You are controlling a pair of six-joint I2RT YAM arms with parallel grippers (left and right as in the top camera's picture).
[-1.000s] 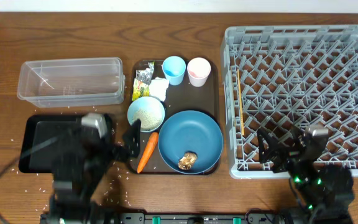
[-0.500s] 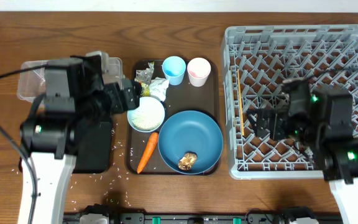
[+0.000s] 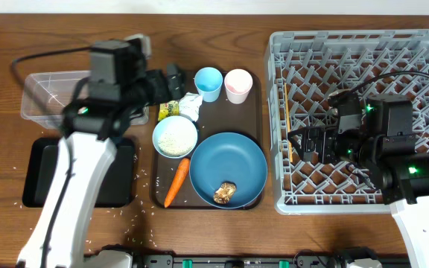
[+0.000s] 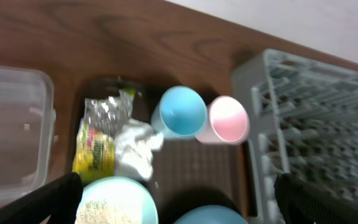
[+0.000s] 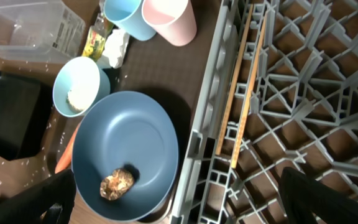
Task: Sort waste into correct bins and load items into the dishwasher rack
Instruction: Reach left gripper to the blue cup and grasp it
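On the far left, a shallow black rectangular tray (image 3: 42, 177) sits on the wooden table (image 3: 199, 22). Behind it is a clear plastic box (image 3: 80, 97) with rounded corners. White rice grains (image 3: 144, 199) lie scattered on the wood just beside the black tray.

The left gripper (image 3: 171, 80) hangs with its fingers spread wide and nothing between them. It is over the back left corner of the brown serving tray (image 3: 222, 115). Directly beneath it lie the crumpled yellow-green and silver wrappers (image 3: 171, 109) and a wad of white tissue (image 3: 191, 106). The glossy light-blue cup (image 3: 208, 82) and the pink cup (image 3: 237, 84) stand just to its right, touching each other.

Nearer the front of the serving tray are a round bowl (image 3: 175, 136) with rice in it, a tapered orange carrot (image 3: 176, 181), and the large smooth blue plate (image 3: 228, 167) carrying a brown lump (image 3: 225, 192).

The grey plastic dishwasher rack (image 3: 363, 59), a lattice of pegs, fills the right side, with thin wooden sticks (image 3: 287, 123) along its left wall. The right gripper (image 3: 309, 144) hovers over the rack's left part, fully open and empty. The plate lies to its left, beyond the rack wall.
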